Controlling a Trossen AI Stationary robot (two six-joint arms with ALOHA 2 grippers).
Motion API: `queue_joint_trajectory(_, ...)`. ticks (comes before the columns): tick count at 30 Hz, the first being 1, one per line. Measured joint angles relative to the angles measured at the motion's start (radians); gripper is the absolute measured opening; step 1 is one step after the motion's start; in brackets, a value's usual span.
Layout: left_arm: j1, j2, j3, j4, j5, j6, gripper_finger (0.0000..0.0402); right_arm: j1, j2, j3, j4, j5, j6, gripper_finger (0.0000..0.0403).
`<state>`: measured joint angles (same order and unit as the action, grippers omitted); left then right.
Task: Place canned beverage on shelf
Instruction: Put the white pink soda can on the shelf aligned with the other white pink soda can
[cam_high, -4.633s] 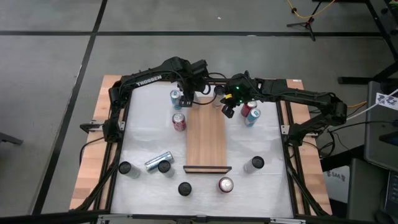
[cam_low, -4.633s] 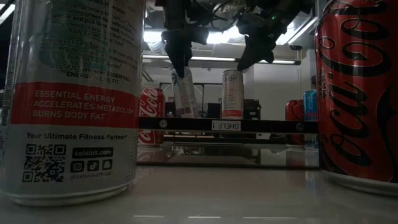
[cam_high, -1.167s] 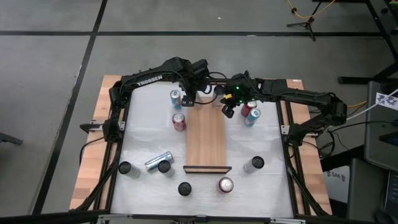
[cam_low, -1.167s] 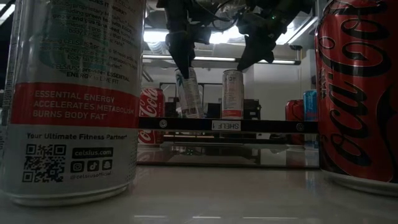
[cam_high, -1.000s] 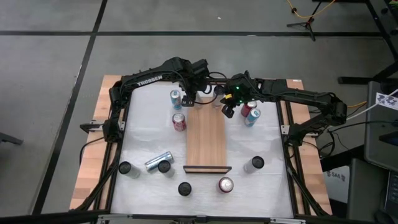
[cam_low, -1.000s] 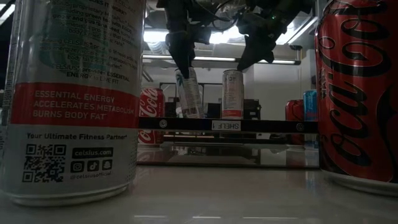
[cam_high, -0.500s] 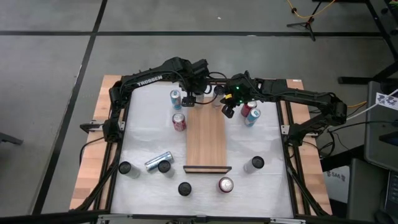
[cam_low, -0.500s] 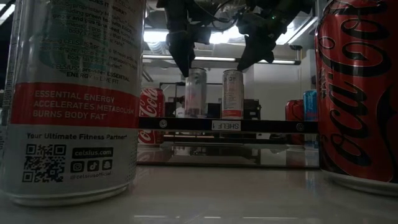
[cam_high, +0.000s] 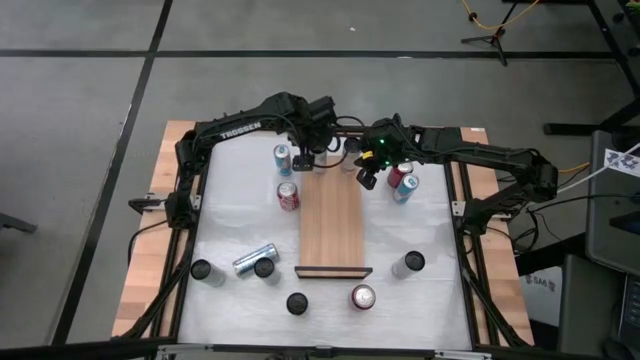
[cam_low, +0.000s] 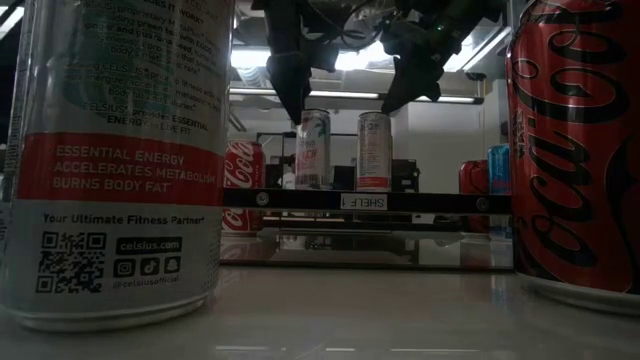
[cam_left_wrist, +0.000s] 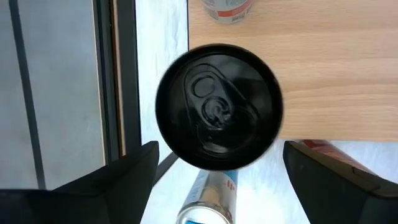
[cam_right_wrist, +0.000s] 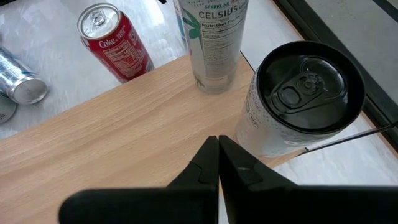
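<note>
Item: slim can (cam_low: 312, 148), upright at shelf (cam_high: 332, 222) far end, directly beneath left gripper (cam_left_wrist: 214, 163), fingers spread clear. Right gripper (cam_right_wrist: 217, 163) closed, empty, beside second can (cam_right_wrist: 297, 99). Advice: lift straight up, avoid tipping.

Two cans (cam_low: 313, 150) block shelf (cam_high: 332, 225) far end; rest bare.

We see a grey concrete floor (cam_high: 80, 70) crossed by dark seam lines, a tripod foot (cam_high: 490, 38) with an orange cable (cam_high: 495, 15) nearby, and long ceiling lights (cam_low: 340, 60) glowing above a pale back wall (cam_low: 440, 140).
</note>
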<state>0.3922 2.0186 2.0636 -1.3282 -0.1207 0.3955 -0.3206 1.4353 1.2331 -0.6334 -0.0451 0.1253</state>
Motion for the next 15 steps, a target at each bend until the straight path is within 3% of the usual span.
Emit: queue_joint_trajectory(15,-0.048,-0.001,0.0,-0.004,-0.103,-0.107,0.0334,0.0,0.0,0.0,0.0,0.0,0.0,0.0001)
